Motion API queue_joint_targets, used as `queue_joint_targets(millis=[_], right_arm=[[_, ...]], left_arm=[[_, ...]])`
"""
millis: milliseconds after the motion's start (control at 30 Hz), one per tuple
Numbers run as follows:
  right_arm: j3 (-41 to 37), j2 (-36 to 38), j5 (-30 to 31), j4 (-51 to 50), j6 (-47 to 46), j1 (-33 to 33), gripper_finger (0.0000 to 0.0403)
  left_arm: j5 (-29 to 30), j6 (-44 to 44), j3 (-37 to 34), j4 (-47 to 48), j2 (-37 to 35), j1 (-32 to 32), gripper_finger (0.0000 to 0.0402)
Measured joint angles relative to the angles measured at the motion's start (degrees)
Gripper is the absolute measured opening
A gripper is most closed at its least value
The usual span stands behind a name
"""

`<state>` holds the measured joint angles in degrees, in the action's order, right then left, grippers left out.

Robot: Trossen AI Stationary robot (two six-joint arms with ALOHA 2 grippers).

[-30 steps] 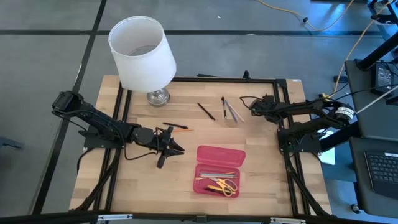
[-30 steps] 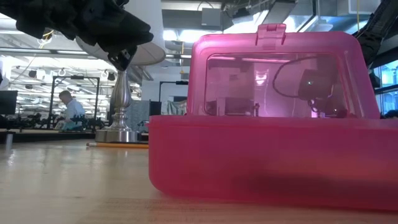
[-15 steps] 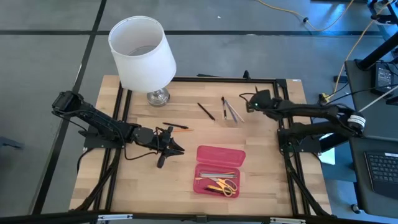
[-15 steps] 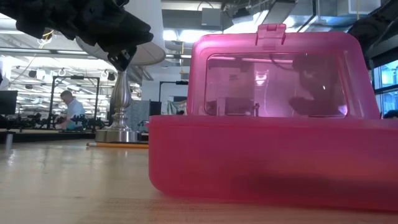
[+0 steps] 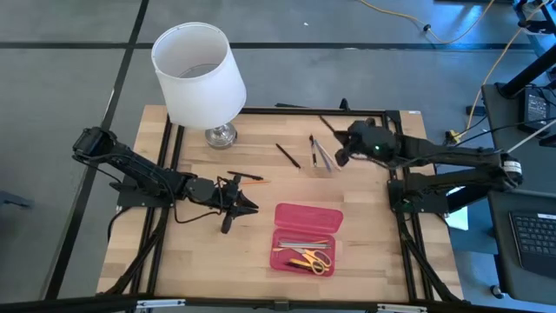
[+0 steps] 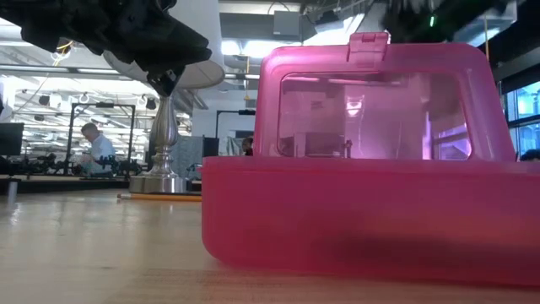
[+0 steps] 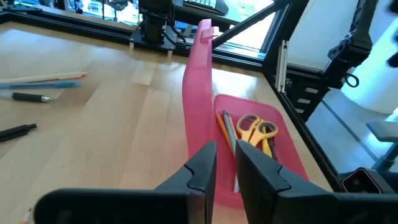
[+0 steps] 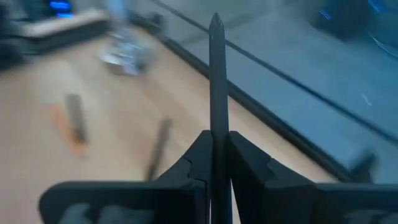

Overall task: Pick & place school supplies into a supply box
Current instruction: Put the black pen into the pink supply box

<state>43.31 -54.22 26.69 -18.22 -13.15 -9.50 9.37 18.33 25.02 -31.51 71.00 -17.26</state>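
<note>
Right claw (image 8: 216,163) is clamped on a thin dark pen (image 8: 215,81), which stands up between its fingers. In the high view this claw (image 5: 342,149) sits over the far right part of the light wooden table (image 5: 148,261), just beside a small cluster of grey and dark pens (image 5: 322,155) lying flat. A single black pen (image 5: 287,155) lies to their left, and an orange pencil (image 5: 252,181) lies nearer the centre. Left claw (image 5: 246,198), fingers close together and holding nothing, hangs left of the flat rectangular red-pink plastic case (image 5: 306,236). The case stands open at the near centre, containing yellow-handled scissors (image 7: 255,129) and pens (image 7: 229,135). A white-shaded lamp (image 5: 198,74) stands far left.
</note>
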Motion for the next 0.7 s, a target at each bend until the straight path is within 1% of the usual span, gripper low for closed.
queue_joint_targets(millis=[167,300,367,533,700], right_arm=[[5.8,-0.4,-1.0,-0.4,2.1,12.0,0.0045],[7.3,-2.1,-5.2,1.2,-0.7,22.4,0.0045],[7.3,-3.8,-5.8,2.9,-2.3,27.8,0.0045],[7.3,-9.9,-1.8,7.4,-3.3,39.3,0.0045],[7.3,-18.4,1.6,7.3,-10.1,46.1,0.0045]], left_arm=[[0.0,0.0,0.0,0.0,0.0,0.0,0.0058],[0.0,0.0,0.0,0.0,0.0,0.0,0.0056],[0.0,0.0,0.0,0.0,0.0,0.0,0.0054],[0.0,0.0,0.0,0.0,0.0,0.0,0.0052],[0.0,0.5,0.0,0.0,0.0,0.0,0.0057]])
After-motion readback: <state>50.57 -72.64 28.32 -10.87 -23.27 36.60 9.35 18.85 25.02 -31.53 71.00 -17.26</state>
